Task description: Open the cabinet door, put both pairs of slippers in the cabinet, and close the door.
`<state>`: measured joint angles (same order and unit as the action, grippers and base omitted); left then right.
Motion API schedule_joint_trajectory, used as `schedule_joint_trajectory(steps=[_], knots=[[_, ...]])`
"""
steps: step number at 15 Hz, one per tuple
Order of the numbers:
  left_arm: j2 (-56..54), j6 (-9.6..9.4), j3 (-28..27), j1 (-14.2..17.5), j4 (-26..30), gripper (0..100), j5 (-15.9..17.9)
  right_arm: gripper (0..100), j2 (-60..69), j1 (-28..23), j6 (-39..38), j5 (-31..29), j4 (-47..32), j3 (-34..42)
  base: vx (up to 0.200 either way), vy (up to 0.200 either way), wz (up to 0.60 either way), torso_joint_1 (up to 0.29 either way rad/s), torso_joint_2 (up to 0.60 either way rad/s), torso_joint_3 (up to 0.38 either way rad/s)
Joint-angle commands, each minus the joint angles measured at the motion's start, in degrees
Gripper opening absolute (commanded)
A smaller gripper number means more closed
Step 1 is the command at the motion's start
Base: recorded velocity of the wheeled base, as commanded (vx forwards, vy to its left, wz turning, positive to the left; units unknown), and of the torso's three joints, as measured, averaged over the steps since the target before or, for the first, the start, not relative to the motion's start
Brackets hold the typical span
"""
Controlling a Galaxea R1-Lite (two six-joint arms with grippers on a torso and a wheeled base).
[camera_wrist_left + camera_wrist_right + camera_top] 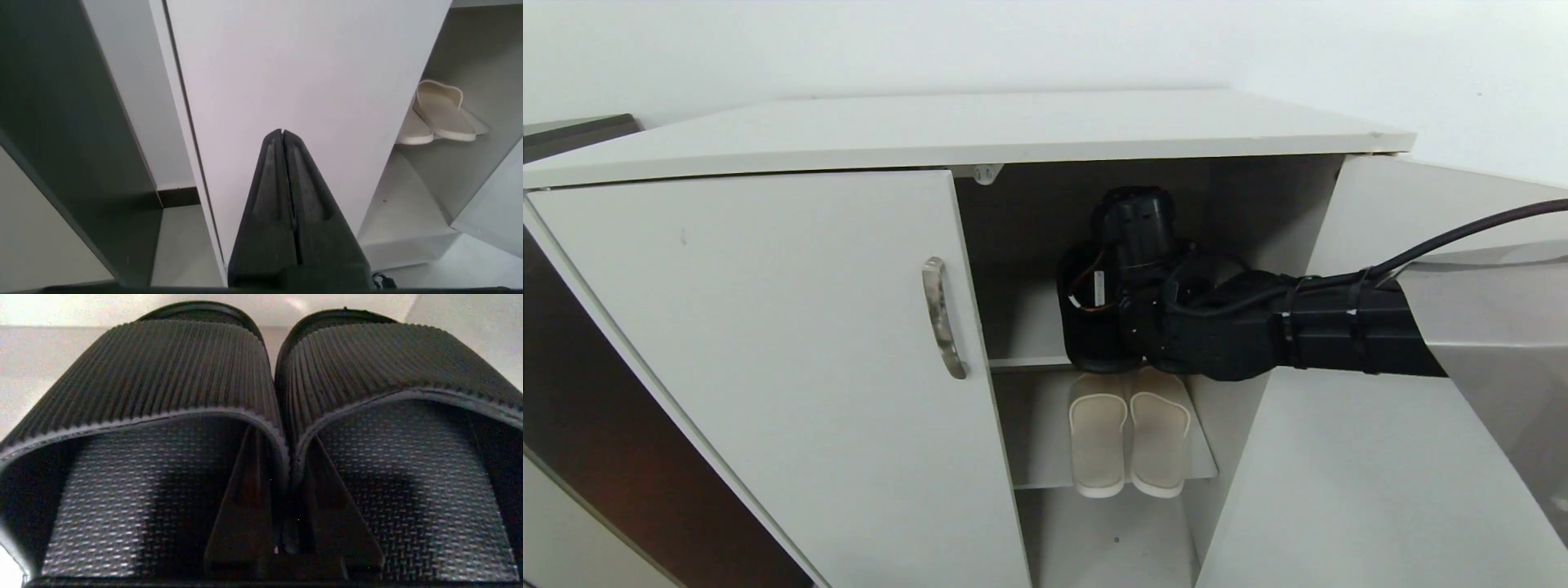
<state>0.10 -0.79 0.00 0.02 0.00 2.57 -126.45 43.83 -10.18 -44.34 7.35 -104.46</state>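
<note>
We log the open right half of the cabinet [980, 131] with two shelves above a bottom board [1094, 539]. On the lower shelf [1033, 441] a pair of white slippers [1129, 433] lies side by side, touching, soles down, their near ends just over the front edge. At the upper shelf [1025, 327] a pair of black slippers [1086, 343] sits at the front edge, side by side; whether they rest fully on the board we cannot tell.

It looks like a home entryway: a white shoe cabinet [768, 327] with cream slippers [1127, 441] on a shelf [1037, 433] against a bare wall [849, 41], dark wooden panel [572, 392] at nine o'clock.
</note>
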Motion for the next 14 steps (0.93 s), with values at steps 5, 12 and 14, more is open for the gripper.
schedule_joint_trajectory(steps=[5, 12, 14], knots=[[-0.01, 0.00, 0.00, -0.02, 0.00, 0, -0.02, 0, -3.98, -1.73, -0.02, 0.13, -1.99, -5.23, 0.000, 0.000, 0.00, 0.000, 0.00, 0.000], [-0.01, 0.00, 0.00, -0.02, 0.00, 0, -0.02, 0, -4.06, -1.81, -0.19, 0.13, -1.99, -5.14, 0.000, 0.000, 0.00, 0.000, 0.00, 0.000], [-0.01, 0.00, 0.00, -0.02, 0.00, 0, -0.02, 0, -4.06, -1.81, -0.19, 0.22, -1.99, -5.14, 0.000, 0.000, 0.00, 0.000, 0.00, 0.000]])
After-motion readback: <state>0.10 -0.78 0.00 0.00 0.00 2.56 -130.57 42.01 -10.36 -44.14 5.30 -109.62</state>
